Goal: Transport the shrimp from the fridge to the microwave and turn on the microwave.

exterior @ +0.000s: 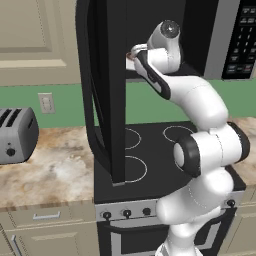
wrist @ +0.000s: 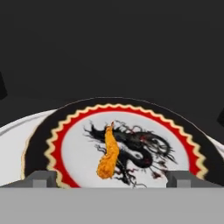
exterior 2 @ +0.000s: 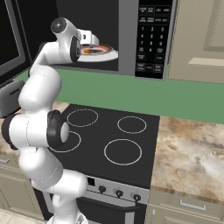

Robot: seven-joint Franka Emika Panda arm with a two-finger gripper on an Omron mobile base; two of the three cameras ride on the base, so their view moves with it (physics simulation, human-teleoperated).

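Shrimp (wrist: pixel 108 153) lies on the decorated plate (wrist: pixel 183 131) inside the microwave (exterior 2: pixel 151 39); claw (wrist: pixel 111 178) open wide just above it, holding nothing. Risk: on retreat a fingertip (wrist: pixel 42 178) could clip the plate rim and drag it off the turntable. Open door (exterior: pixel 107 90) hangs over the stove (exterior 2: pixel 113 140), so a wide arm swing could hit it.

The white arm (exterior: pixel 200 150) rises from its base, bends at the dark-jointed elbow and reaches up and forward, wrist held roughly level. The end effector (wrist: pixel 112 179) stands wide open, its two fingertips (wrist: pixel 41 178) far apart and gripping nothing.
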